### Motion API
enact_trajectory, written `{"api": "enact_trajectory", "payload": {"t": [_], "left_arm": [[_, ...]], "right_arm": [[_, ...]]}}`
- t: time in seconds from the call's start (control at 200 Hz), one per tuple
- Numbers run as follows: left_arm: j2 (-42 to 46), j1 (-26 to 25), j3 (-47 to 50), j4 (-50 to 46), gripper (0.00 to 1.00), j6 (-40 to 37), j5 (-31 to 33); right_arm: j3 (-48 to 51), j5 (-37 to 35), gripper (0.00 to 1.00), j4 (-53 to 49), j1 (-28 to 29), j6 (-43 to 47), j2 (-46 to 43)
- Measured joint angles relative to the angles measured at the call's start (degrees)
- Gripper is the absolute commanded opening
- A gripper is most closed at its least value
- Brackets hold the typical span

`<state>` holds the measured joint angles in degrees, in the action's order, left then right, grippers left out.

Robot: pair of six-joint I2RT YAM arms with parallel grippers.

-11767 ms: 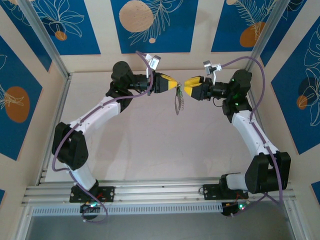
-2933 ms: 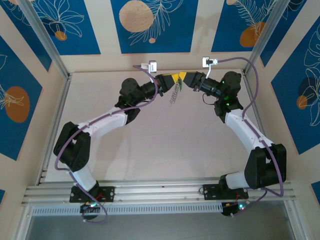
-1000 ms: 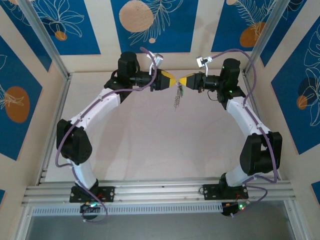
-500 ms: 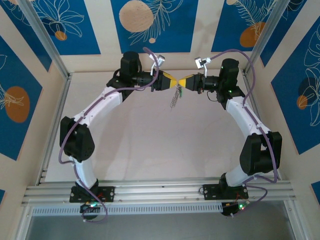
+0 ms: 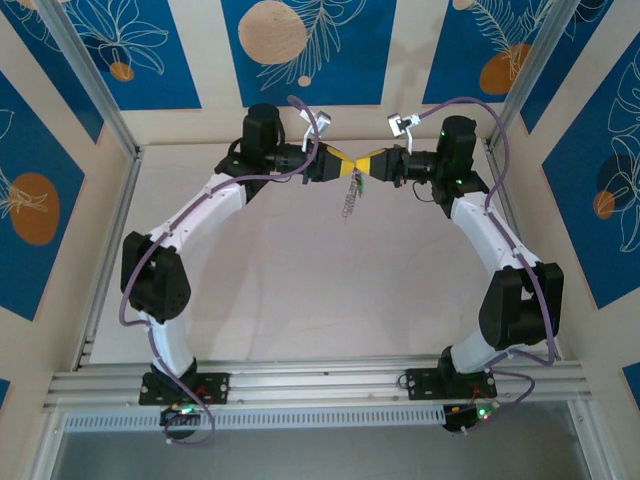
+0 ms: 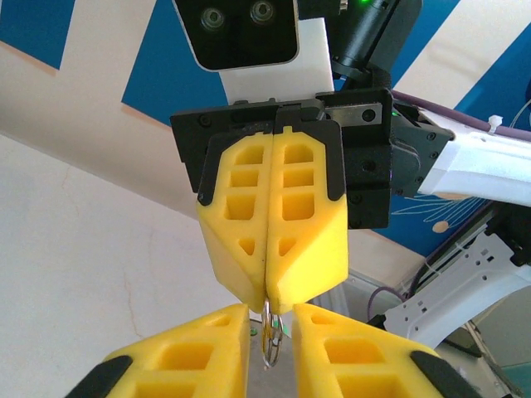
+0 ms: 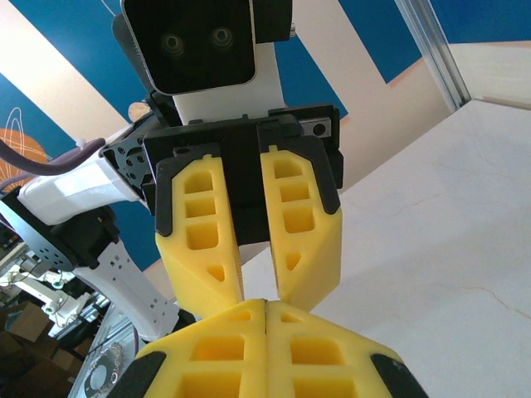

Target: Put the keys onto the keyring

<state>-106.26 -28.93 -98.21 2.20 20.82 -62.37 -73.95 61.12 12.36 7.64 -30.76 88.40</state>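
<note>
The keyring (image 5: 349, 198) hangs over the far side of the table (image 5: 300, 280), where both arms reach inward, wrists level, tip to tip. The right gripper (image 5: 361, 166), fingers pressed together, pinches its top. The left gripper (image 5: 349, 164) has its fingers slightly apart around it.

We see a pale, faintly veined white worktop (image 5: 300, 300) walled by cream-and-blue panels (image 5: 400, 60) with white leaf outlines and orange discs. Silvery aluminium posts (image 5: 85, 72) rise at its far corners; a grooved aluminium rail (image 5: 320, 378) lines the near edge.
</note>
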Motion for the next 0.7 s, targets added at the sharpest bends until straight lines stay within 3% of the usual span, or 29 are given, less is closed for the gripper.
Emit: {"api": "enact_trajectory", "payload": {"t": [0.235, 0.405, 0.56, 0.7], "left_arm": [[-0.1, -0.1, -0.1, 0.1, 0.18, 0.2, -1.2], [-0.1, -0.1, -0.1, 0.3, 0.00, 0.2, -1.3], [-0.1, -0.2, -0.2, 0.7, 0.00, 0.5, -1.3], [-0.1, -0.5, 0.0, 2.8, 0.00, 2.0, -1.1]], "right_arm": [[-0.3, 0.0, 0.00, 0.0, 0.3, 0.0, 0.0], [-0.6, 0.1, 0.00, 0.0, 0.3, 0.0, 0.0], [-0.7, 0.3, 0.00, 0.0, 0.3, 0.4, 0.0], [-0.8, -1.0, 0.39, 0.3, -0.1, 0.1, 0.0]]}}
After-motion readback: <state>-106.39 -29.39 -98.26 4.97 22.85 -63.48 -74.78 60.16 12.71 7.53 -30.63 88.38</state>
